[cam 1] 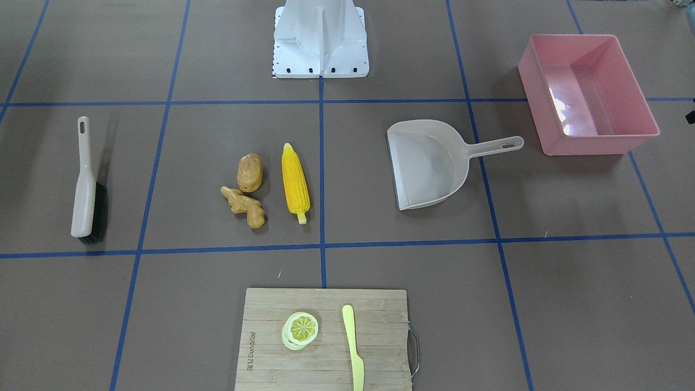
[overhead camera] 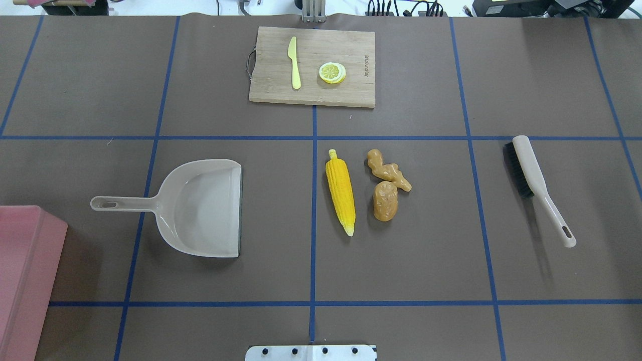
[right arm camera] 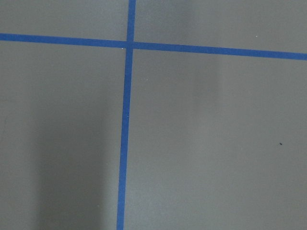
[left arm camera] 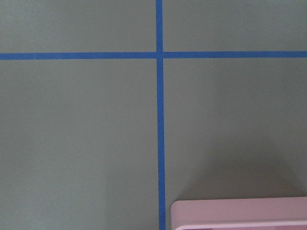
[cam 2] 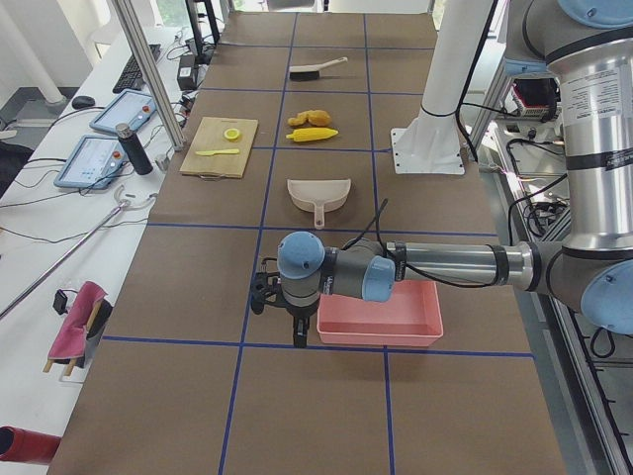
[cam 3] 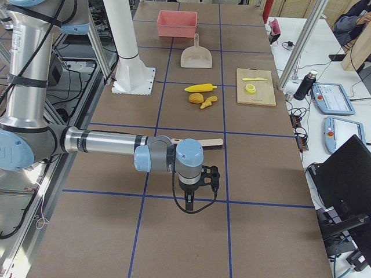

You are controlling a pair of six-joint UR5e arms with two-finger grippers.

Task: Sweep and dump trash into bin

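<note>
The trash lies together mid-table: a yellow corn cob [overhead camera: 341, 191], a tan-brown potato [overhead camera: 385, 201] and a knobbly ginger root [overhead camera: 387, 170]. The pink bin [overhead camera: 30, 271] stands at the table's left end, and its rim shows in the left wrist view [left arm camera: 240, 213]. A beige-grey dustpan [overhead camera: 200, 208] lies between bin and trash, mouth toward the corn. A hand brush [overhead camera: 536, 185] lies to the right of the trash. My left gripper [cam 2: 282, 322] hangs beside the bin. My right gripper [cam 3: 196, 200] hangs beyond the brush. I cannot tell whether either is open or shut.
A wooden cutting board [overhead camera: 311, 95] at the far edge holds a lemon slice [overhead camera: 332, 72] and a yellow-green plastic knife [overhead camera: 295, 62]. The white robot base [cam 1: 320, 41] stands at the near edge. Blue tape lines grid the brown table cover.
</note>
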